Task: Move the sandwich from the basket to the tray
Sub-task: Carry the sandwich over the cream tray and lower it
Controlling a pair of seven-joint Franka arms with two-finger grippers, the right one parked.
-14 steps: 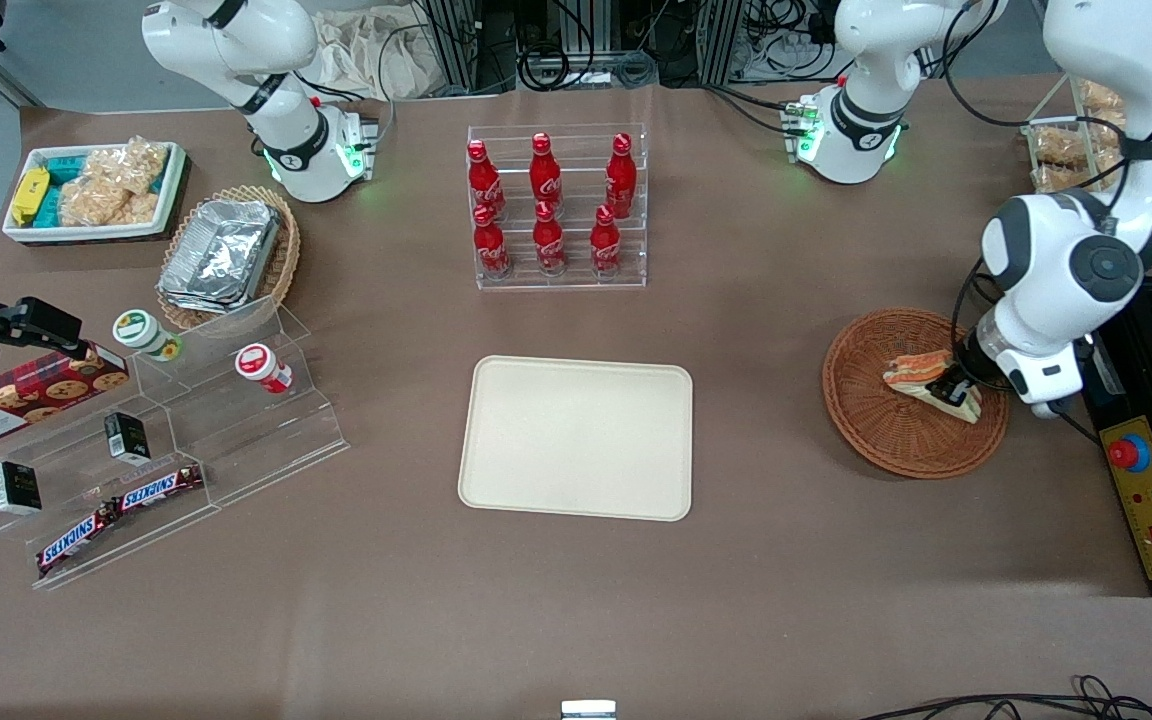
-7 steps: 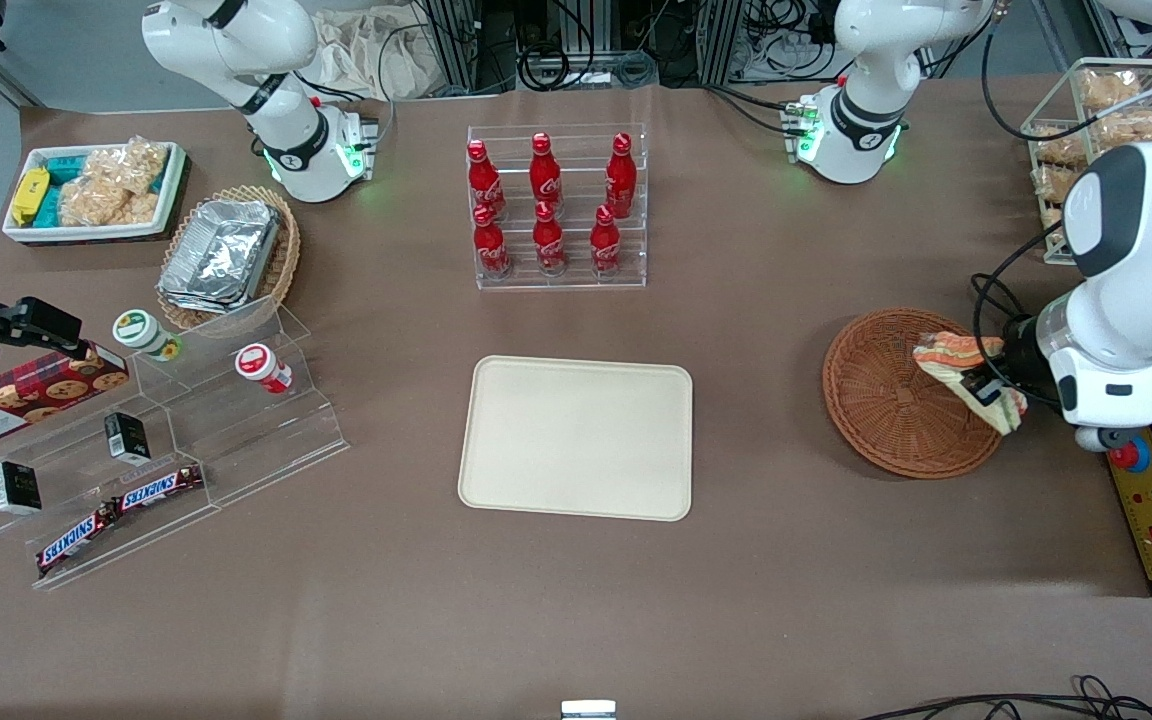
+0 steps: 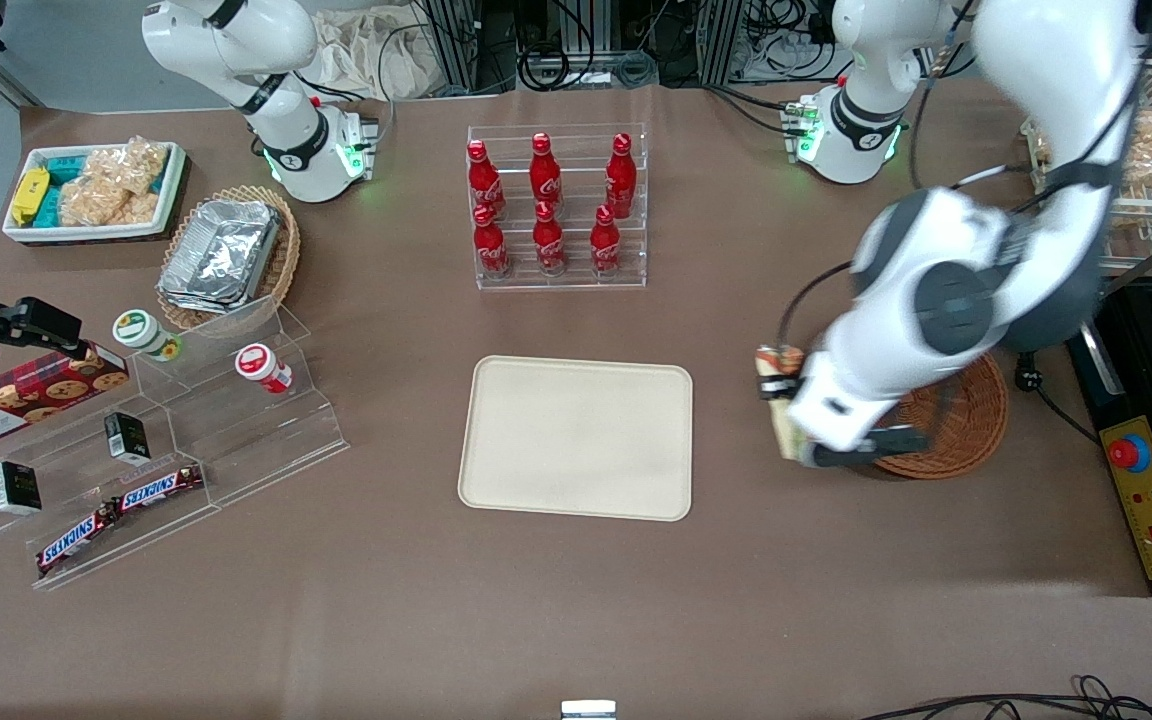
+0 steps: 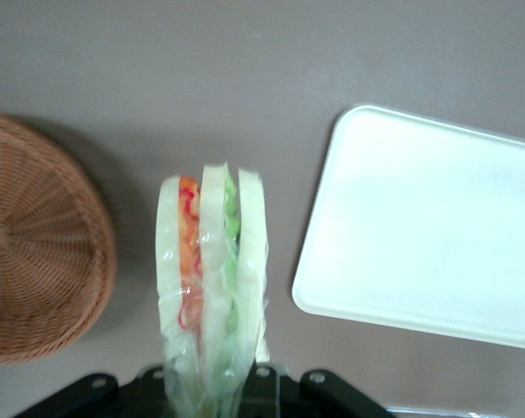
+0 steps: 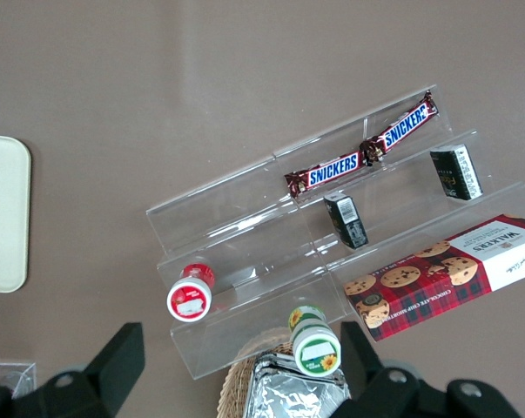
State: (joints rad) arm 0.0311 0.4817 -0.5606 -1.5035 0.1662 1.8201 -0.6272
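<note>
My left gripper (image 3: 784, 410) is shut on the sandwich (image 3: 778, 372), a wrapped wedge of white bread with orange and green filling. It holds it in the air over the bare table between the reddish-brown wicker basket (image 3: 966, 430) and the cream tray (image 3: 576, 437). In the left wrist view the sandwich (image 4: 212, 279) hangs from the gripper (image 4: 212, 396), with the basket (image 4: 36, 252) on one side and the tray (image 4: 427, 226) on the other. The arm hides much of the basket in the front view. The basket looks empty where it shows.
A clear rack of red cola bottles (image 3: 556, 210) stands farther from the front camera than the tray. A clear stepped stand with snacks (image 3: 156, 440), a tan basket of foil containers (image 3: 226, 255) and a white bin (image 3: 96, 190) lie toward the parked arm's end. A control box (image 3: 1151, 495) lies at the working arm's end.
The gripper lifted the sandwich out of the basket and carried it over the basket's rim toward the tray. The arm swung across above the basket.
</note>
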